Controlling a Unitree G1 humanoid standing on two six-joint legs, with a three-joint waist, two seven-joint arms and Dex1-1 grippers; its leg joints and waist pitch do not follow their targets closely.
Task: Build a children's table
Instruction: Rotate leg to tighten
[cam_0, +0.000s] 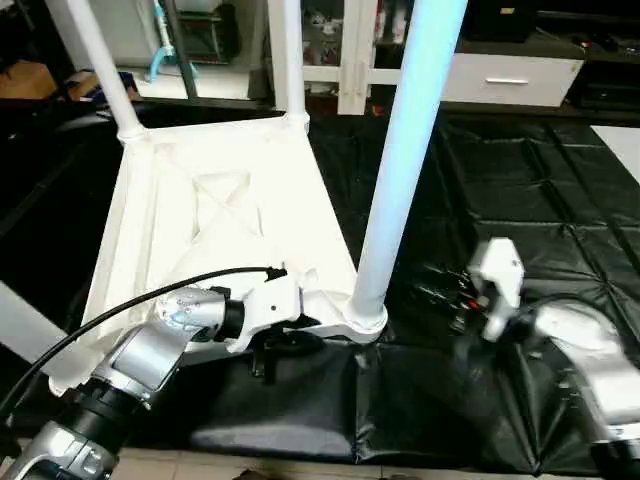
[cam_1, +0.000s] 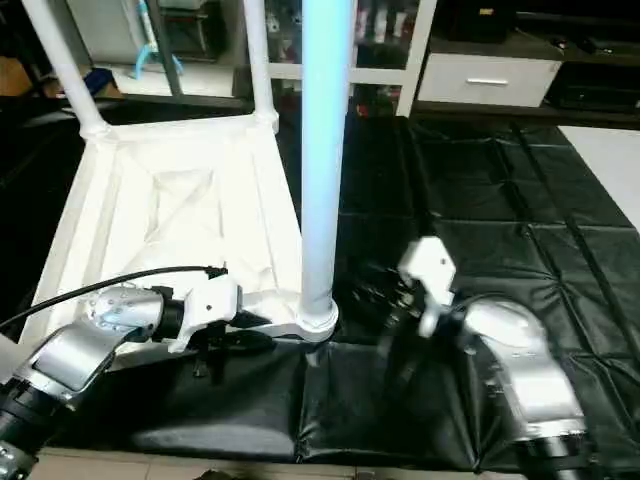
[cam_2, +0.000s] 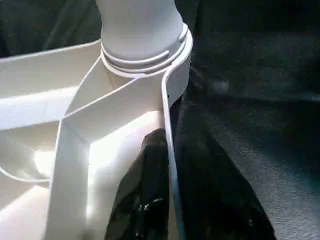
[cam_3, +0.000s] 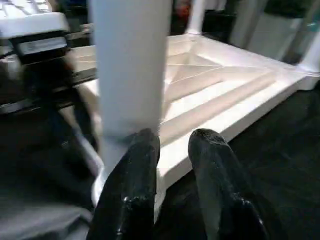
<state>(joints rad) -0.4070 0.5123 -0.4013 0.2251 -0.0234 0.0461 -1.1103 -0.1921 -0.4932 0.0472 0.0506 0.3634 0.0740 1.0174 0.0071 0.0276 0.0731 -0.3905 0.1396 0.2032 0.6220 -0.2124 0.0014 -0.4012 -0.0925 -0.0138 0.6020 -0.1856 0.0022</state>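
The left pincer (cam_2: 167, 200) is seen closed on the near rim of the upturned white tabletop (cam_0: 215, 200), beside the corner socket where an upright leg (cam_0: 405, 160) is seated. The right pincer (cam_3: 172, 150), narrowly parted and empty, is held near that leg, over the black sheet (cam_0: 520, 180).

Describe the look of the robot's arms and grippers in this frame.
Both forearms are silver metal with black joint rings. The left arm has a black cable looping over it and a white wrist housing. The right arm has a white wrist block too. Gripper fingers are glossy black and rounded.
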